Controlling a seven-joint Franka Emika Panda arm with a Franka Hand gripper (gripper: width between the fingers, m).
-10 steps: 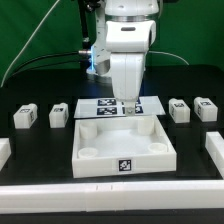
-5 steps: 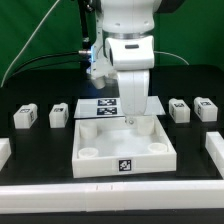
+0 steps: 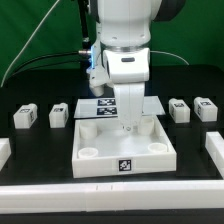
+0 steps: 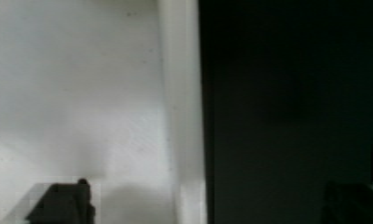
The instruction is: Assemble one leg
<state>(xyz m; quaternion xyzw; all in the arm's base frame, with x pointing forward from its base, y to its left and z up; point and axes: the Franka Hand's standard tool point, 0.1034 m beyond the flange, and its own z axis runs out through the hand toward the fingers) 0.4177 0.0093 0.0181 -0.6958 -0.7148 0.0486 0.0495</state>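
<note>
Legs are what we look for, and none is in our gripper [image 3: 125, 125] yet. Our gripper hangs low in the middle of the exterior view, right over the far rim of the panel [image 3: 95, 166]. In the wrist view we see one dark finger [image 4: 60, 203] and the other at the picture's edge. Only white panel and black table [image 3: 40, 140] show between them. So the jaws stand wide apart and hold nothing.

Four legs sit on the table in a row, about level with the far side of the panel. On the exterior view's right are the inner right leg [image 3: 179, 110] and, just beside it, the outer right leg [image 3: 205, 108]. On the exterior view's left are the inner left leg [image 3: 59, 115] and the outer left leg [image 3: 25, 117]. All four are well apart from our gripper.

We think the inner right leg is a bit closer to us than the inner left leg, but it is a close call. Either way, we judge the next move is to close on the panel's rim and shift the panel. The legs are stubby, and their long side runs front to back.
</note>
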